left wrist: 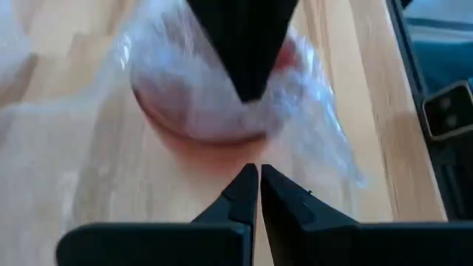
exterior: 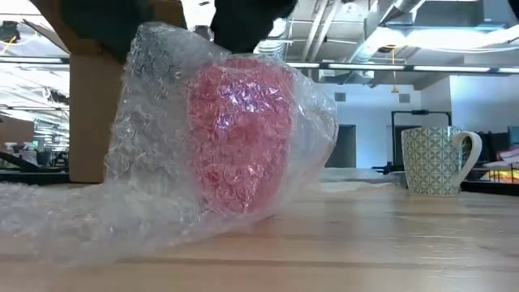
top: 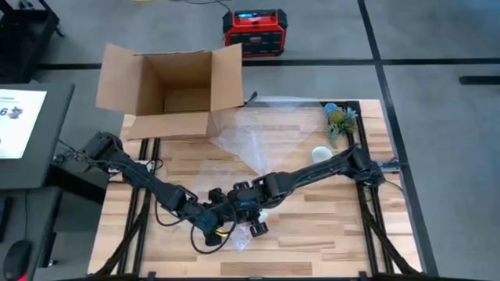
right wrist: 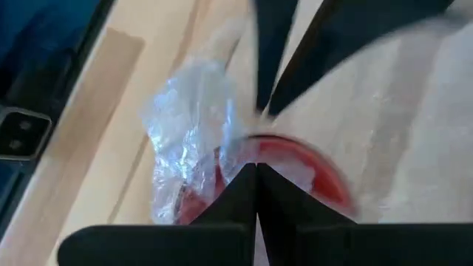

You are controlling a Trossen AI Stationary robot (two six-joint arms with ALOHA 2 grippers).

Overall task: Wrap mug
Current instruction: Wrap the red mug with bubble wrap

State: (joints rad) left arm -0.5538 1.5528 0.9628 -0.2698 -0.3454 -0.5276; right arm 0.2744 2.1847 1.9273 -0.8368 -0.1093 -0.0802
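Observation:
A red mug (exterior: 242,138) stands near the table's front edge, swathed in bubble wrap (exterior: 154,162) whose loose tail trails toward the table's left. My right gripper (right wrist: 256,168) is shut, its tips on the wrapped top of the mug. My left gripper (left wrist: 259,171) is shut too, its tips just short of the mug (left wrist: 207,96) on the side opposite the right gripper's fingers (left wrist: 247,66). In the high view both grippers meet over the bundle (top: 241,234). My right gripper sets its shut fingertips on the bubble wrap at the mug's top rim (right wrist: 247,148), slanting down from above. Whether a layer is pinched between the fingers cannot be told. The mug stands on the table, slightly tilted. My left gripper: I cannot tell whether its tips touch the wrap.
A patterned mug (exterior: 434,158) stands on the right side of the table, next to a small plant (top: 341,121). A second sheet of bubble wrap (top: 266,129) lies at the far middle. An open cardboard box (top: 172,86) sits at the far left.

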